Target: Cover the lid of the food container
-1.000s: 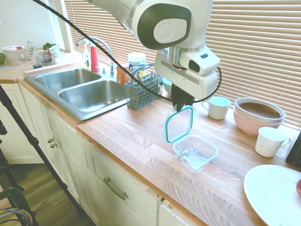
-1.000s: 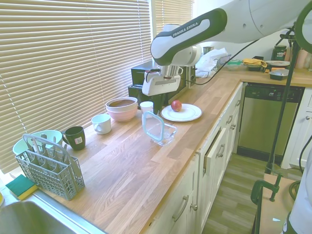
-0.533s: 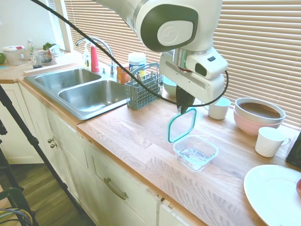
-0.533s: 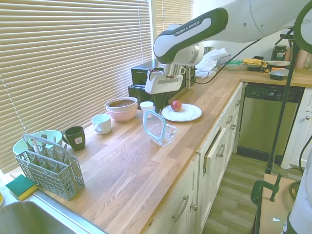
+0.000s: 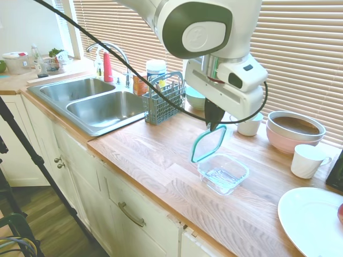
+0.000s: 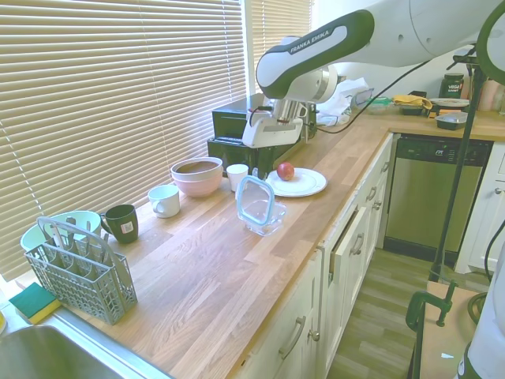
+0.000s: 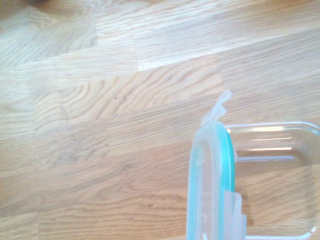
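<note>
My fingers (image 5: 215,123) pinch the lid (image 5: 208,143) by its top edge, tilted above the food container's (image 5: 223,173) ten-o'clock rim on the worktop (image 5: 155,155).

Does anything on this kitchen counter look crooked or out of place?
Only the lid: it hangs tilted, pinched at its top edge by the claw, its lower edge by the rim of the glass container rather than lying flat on it. The container sits open. Nothing looks spilled or broken.
</note>
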Controlling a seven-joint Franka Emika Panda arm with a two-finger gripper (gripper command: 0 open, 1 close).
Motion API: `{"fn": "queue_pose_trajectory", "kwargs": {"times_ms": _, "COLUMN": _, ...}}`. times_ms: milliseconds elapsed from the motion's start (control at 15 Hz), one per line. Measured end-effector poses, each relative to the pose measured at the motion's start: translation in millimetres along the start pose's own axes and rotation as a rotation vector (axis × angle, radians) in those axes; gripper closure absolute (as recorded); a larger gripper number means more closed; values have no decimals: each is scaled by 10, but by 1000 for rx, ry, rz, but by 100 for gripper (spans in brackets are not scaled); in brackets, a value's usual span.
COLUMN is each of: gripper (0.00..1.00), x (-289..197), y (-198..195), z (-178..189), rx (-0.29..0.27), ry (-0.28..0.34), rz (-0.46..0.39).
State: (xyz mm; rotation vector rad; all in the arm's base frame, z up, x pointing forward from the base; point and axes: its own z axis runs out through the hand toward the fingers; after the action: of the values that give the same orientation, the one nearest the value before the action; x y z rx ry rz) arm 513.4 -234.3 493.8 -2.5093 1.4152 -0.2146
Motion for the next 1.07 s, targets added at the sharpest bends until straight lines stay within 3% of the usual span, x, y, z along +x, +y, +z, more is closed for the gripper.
{"fn": "queue_pose_trajectory", "kwargs": {"times_ms": 333, "gripper": 100, "x": 125, "y": 197, "z": -53, "rx": 24, "ry": -9, "rz": 11}}
{"fn": "queue_pose_trajectory", "kwargs": {"times_ms": 1067, "gripper": 100, "x": 538, "y": 604, "z": 41, "rx": 94, "ry": -49, "rz": -96}}
